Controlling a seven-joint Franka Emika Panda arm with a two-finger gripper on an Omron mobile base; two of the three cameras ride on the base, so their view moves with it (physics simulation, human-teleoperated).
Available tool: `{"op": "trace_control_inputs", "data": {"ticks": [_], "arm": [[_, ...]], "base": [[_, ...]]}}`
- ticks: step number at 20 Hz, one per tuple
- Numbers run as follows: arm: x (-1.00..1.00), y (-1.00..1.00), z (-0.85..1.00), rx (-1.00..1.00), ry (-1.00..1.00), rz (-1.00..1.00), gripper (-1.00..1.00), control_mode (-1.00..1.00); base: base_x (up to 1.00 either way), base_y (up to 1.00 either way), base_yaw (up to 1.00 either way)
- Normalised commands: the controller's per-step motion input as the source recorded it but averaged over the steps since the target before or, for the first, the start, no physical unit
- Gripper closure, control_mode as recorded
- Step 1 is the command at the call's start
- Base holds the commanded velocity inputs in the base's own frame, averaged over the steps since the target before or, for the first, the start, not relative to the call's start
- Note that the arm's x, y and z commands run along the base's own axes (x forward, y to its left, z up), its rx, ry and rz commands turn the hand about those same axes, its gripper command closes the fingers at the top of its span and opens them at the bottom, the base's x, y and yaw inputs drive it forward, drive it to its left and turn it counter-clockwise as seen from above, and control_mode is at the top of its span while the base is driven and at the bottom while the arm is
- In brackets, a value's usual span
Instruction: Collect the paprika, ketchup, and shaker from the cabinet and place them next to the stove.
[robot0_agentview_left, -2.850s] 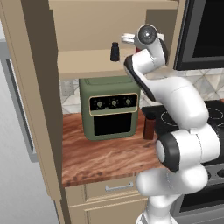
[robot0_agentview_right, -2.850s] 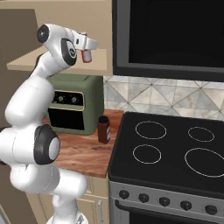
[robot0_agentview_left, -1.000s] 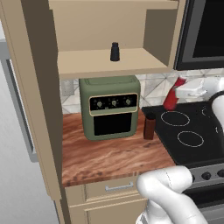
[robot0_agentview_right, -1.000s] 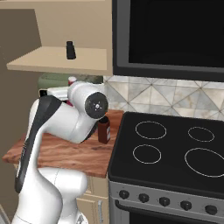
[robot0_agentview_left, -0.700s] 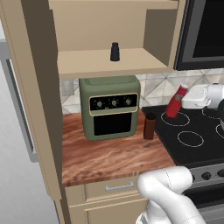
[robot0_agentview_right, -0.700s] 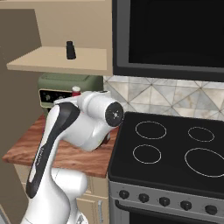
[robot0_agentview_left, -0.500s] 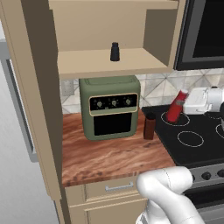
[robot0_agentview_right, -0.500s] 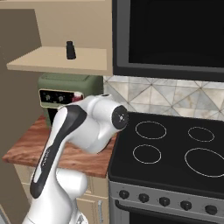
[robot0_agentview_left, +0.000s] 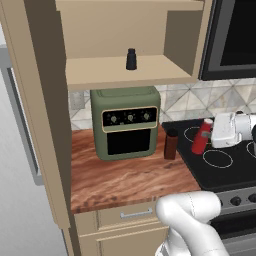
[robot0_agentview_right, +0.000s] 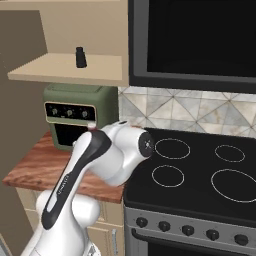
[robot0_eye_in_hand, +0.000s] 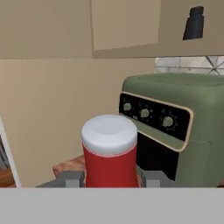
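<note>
Ketchup (robot0_eye_in_hand: 109, 151) sits clenched in my end effector (robot0_eye_in_hand: 111, 178), low in the centre of the hand view, its pale flat end towards the camera and a finger (robot0_eye_in_hand: 70, 179) on each side of the red body. In the left base view the same bottle (robot0_agentview_left: 202, 136) shows at the right, tilted over the left edge of the stove (robot0_agentview_left: 220, 170), with my end effector (robot0_agentview_left: 210, 134) grasping it from the right. Just left of it in that frame the paprika (robot0_agentview_left: 171, 144) stands upright on the wooden table (robot0_agentview_left: 120, 177), near the stove's edge. Left of that stands the green toaster oven (robot0_agentview_left: 126, 121). Farther back, near the top centre of the frame, the shaker (robot0_agentview_left: 131, 59) stands alone on the cabinet (robot0_agentview_left: 125, 70) shelf.
</note>
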Motion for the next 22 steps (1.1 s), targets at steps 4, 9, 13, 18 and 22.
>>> {"op": "trace_control_inputs", "data": {"ticks": [4, 9, 13, 18, 22], "arm": [[-0.02, 0.00, -0.50, -0.08, 0.02, 0.07, 1.00, -1.00], [0.00, 0.00, -0.41, -0.05, 0.01, 0.04, 1.00, -1.00], [0.00, 0.00, -0.28, 0.00, 0.00, 0.03, 1.00, -1.00], [0.00, 0.00, -0.30, 0.00, 0.00, 0.03, 1.00, -1.00], [0.00, 0.00, -0.32, -0.01, 0.00, 0.03, 1.00, -1.00]], "base": [[0.00, 0.00, 0.00], [0.00, 0.00, 0.00], [0.00, 0.00, 0.00], [0.00, 0.00, 0.00], [0.00, 0.00, 0.00]]}}
